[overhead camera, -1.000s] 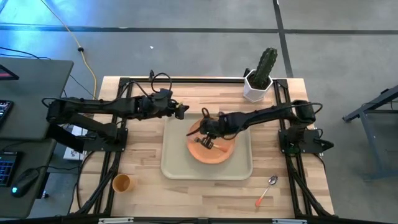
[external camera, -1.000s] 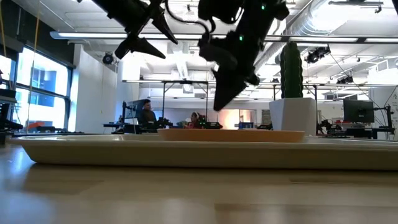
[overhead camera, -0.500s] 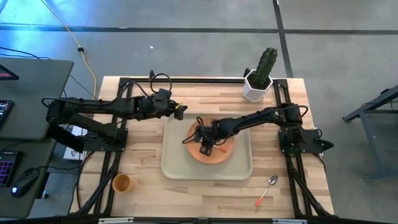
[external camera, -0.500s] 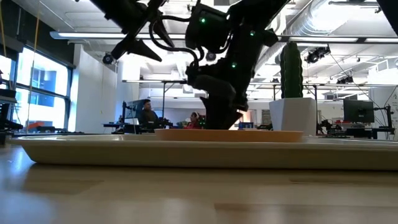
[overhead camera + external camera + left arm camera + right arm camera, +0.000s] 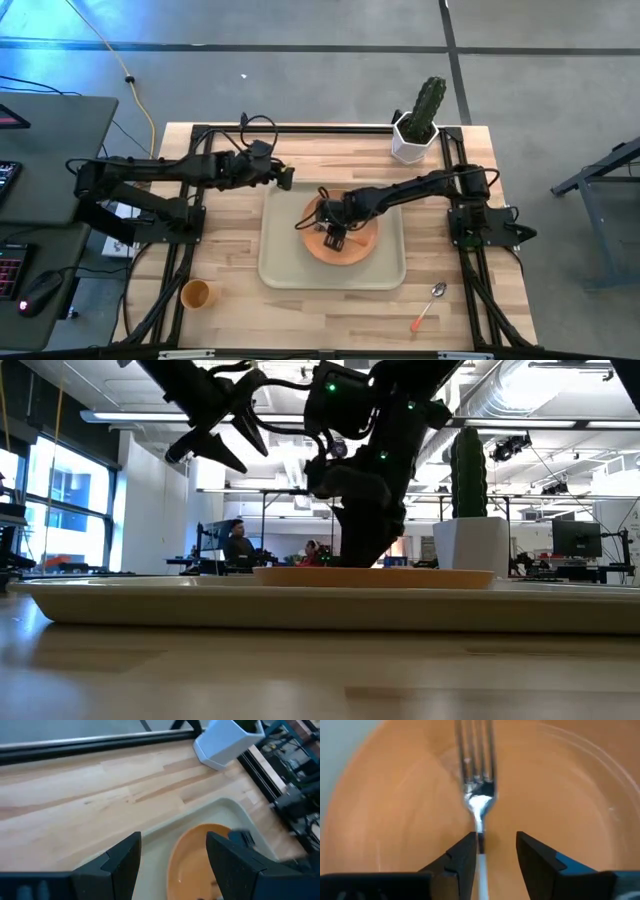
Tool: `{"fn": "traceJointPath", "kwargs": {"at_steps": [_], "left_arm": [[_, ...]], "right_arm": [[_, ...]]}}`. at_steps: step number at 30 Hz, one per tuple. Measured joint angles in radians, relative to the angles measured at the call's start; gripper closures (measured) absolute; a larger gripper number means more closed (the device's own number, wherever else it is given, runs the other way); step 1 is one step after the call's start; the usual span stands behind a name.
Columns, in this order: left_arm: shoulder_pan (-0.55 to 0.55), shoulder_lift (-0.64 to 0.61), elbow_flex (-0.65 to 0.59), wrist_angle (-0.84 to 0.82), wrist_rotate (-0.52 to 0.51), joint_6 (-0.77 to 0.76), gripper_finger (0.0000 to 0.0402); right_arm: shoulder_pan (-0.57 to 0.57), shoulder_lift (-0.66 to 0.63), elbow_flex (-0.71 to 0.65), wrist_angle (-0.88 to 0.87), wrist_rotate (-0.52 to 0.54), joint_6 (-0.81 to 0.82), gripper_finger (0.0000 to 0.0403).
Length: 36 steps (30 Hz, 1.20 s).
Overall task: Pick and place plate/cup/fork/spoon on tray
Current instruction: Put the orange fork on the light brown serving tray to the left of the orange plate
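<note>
The small silver fork (image 5: 477,775) with its orange handle still lies on the round orange plate (image 5: 560,800) in the beige rectangular tray (image 5: 280,265), tines pointing away from my right gripper (image 5: 492,851), whose fingers have just lowered to it and parted narrowly, leaving spoon and cup untouched.

Open-plan lab: exposed ducts (image 5: 560,400), workstations (image 5: 225,545)

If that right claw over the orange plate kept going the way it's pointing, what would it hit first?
Most likely the fork, lying between its open fingers, then the plate right beneath. The right claw points down into the plate; the remaining gap is hard to judge.
</note>
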Motion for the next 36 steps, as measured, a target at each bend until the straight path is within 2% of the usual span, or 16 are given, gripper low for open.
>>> {"fn": "traceJointPath", "kwargs": {"at_steps": [9,12,16,22,27,36], "left_arm": [[0.052,0.000,0.000,0.007,0.002,0.018,0.0190],[0.065,0.000,0.000,0.008,0.003,0.018,0.0190],[0.084,0.003,0.000,0.012,0.011,0.018,0.0190],[0.140,0.003,0.000,0.036,0.103,0.036,0.0190],[0.195,0.003,0.000,0.140,0.227,0.024,0.0190],[0.197,-0.027,-0.001,0.416,0.268,0.040,0.0190]], "right_arm": [[0.014,0.067,0.007,-0.059,-0.006,-0.049,0.0277],[0.008,0.073,0.007,-0.063,-0.001,-0.044,0.0310],[0.000,0.071,0.006,-0.058,0.007,-0.052,0.0389],[-0.006,0.016,0.000,-0.062,0.034,-0.023,0.0398],[-0.009,-0.097,0.001,-0.074,0.225,0.041,0.0399],[-0.007,-0.240,0.001,-0.115,0.563,0.251,0.0401]]}}
